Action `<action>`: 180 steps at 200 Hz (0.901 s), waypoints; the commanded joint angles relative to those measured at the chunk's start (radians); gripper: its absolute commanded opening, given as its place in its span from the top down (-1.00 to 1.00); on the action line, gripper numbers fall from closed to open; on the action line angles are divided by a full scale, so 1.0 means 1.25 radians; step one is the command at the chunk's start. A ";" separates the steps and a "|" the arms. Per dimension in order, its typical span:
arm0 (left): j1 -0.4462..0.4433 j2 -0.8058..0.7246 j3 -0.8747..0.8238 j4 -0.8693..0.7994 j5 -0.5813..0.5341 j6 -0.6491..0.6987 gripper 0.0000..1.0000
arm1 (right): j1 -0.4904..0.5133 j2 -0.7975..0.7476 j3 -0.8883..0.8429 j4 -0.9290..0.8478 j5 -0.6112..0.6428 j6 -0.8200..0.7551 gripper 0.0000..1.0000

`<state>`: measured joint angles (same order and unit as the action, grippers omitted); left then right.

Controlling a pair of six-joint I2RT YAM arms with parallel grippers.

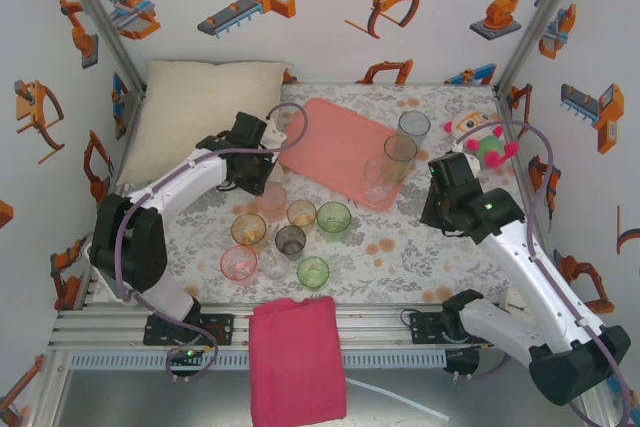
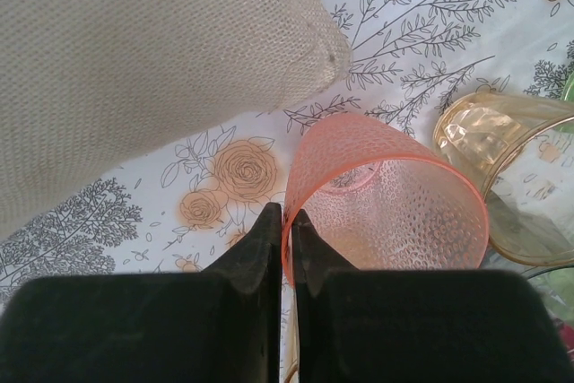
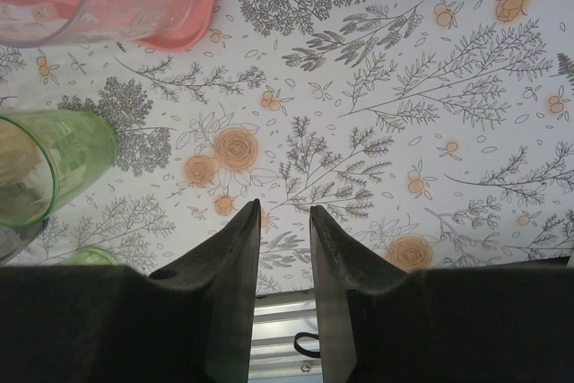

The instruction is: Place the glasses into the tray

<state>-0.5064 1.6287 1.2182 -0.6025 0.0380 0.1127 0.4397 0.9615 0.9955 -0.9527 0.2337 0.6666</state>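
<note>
My left gripper is shut on the near rim of a pink textured glass, one finger inside the wall and one outside. In the top view this gripper is at the pink glass, just left of the salmon tray. Three glasses stand at the tray's right end: a grey one, an orange one and a clear one. Several more glasses, among them an amber one and a green one, stand loose on the table. My right gripper hangs open over bare tablecloth, right of the tray.
A cream pillow lies at the back left, close to my left gripper. A magenta cloth hangs over the front rail. A plush toy sits at the back right. An amber glass stands beside the held pink one.
</note>
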 commanded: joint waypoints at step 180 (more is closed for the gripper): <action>-0.026 0.136 0.471 -0.163 0.009 0.059 0.81 | -0.005 0.001 -0.018 -0.009 0.027 0.015 0.40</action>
<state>-0.5293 1.7130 1.7077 -0.7826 0.0231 0.1528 0.4397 0.9634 0.9810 -0.9535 0.2344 0.6666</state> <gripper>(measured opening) 0.114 0.304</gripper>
